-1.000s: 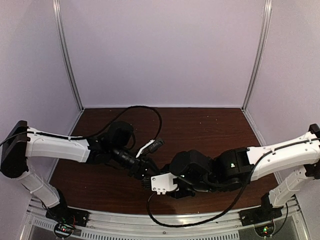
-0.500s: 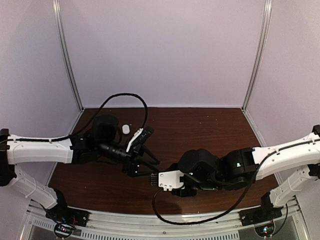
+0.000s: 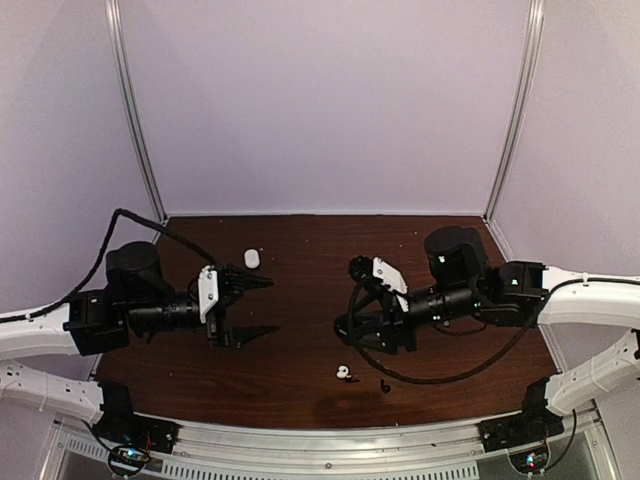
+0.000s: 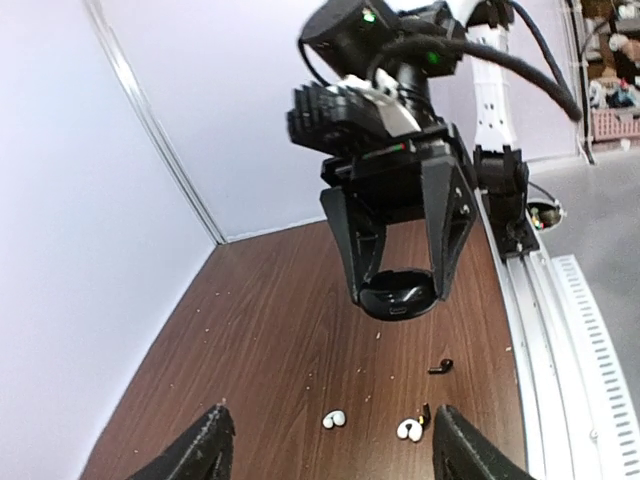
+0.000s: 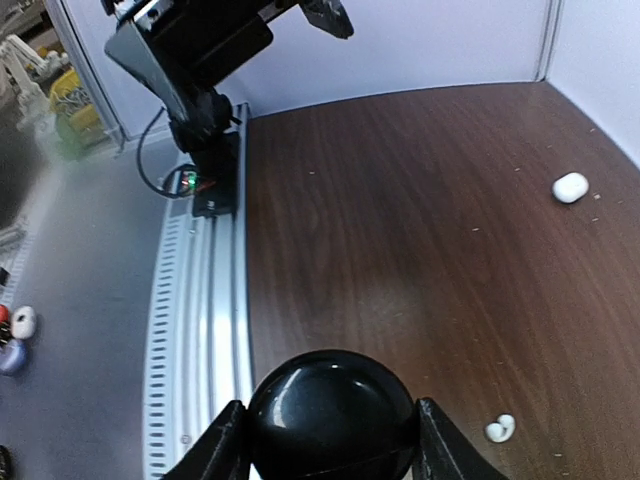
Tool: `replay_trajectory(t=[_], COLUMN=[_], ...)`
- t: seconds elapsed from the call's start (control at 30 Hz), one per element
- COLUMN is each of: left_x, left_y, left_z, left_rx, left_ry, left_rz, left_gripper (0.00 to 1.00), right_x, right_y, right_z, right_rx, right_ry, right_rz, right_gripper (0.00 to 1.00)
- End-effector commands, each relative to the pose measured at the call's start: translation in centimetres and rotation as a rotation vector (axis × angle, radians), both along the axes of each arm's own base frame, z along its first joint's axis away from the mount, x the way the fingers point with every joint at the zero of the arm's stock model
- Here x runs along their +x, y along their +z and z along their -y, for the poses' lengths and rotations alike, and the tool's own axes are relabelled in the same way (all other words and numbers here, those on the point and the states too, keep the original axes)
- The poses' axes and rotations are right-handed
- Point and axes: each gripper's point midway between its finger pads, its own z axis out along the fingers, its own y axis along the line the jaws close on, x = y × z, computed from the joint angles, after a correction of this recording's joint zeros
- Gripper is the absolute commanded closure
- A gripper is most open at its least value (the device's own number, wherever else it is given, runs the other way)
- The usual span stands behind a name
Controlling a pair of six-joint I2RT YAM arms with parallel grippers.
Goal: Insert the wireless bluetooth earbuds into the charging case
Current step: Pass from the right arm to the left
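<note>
Four loose pieces lay on the brown table (image 3: 310,240) near its front edge: a white earbud (image 4: 334,420), a second white earbud (image 4: 408,430) just beside a small dark piece we could not identify, and a black earbud (image 4: 440,367). The right gripper (image 4: 400,292) pinched the black charging case (image 5: 330,410) between its two fingers and held it clear of the table, above and a little beyond the buds as the left wrist camera saw them. The left gripper (image 3: 272,306) was spread wide and empty, well apart from the buds. A white case (image 3: 252,258) sat alone toward the far left of the table.

We judged four hazards. First, the glossy domed case looked closed. If so, no bud could enter until the lid was raised, and prying at it could twist the smooth shell out of the narrow pinch. Second, each bud was tiny and slick, so a slightly off-centre closure could squirt it toward the front rail (image 3: 330,440). Third, the right arm's slack cable (image 3: 410,378) looped near the buds and could sweep them if that arm moved. Fourth, white buds offered to the black case might be a mismatch, though we could not tell which bud belonged where.
</note>
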Motion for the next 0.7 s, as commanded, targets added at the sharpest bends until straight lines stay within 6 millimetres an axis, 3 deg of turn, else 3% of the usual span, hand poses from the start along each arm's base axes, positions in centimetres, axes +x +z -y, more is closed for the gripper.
replay_trajectory(t=[0.0, 0.1, 0.3, 0.67], left_x=[-0.2, -0.8, -2.1, -3.5], left_y=[-2.2, -3.6, -3.6, -4.7], left_z=[0.5, 1.3, 2.8, 6.0], left_rx=[0.229, 0.343, 0.382, 0.395], left_ry=[0.044, 0.043, 0.015, -0.103], left_rz=[0.299, 0.406, 0.496, 0.484], left_gripper=[0.3, 0.33, 0.41, 0.46], right_x=[-3.6, -4.0, -4.0, -3.8], right_y=[0.8, 1.0, 0.2, -0.8], right_z=[-0.9, -1.3, -2.0, -2.9], right_rx=[0.078, 0.089, 0.082, 0.048], right_ry=[0.157, 0.182, 0.175, 0.15], right_rz=[-0.279, -0.378, -0.556, -0.679], right_gripper=[0.68, 0.69, 0.69, 0.69])
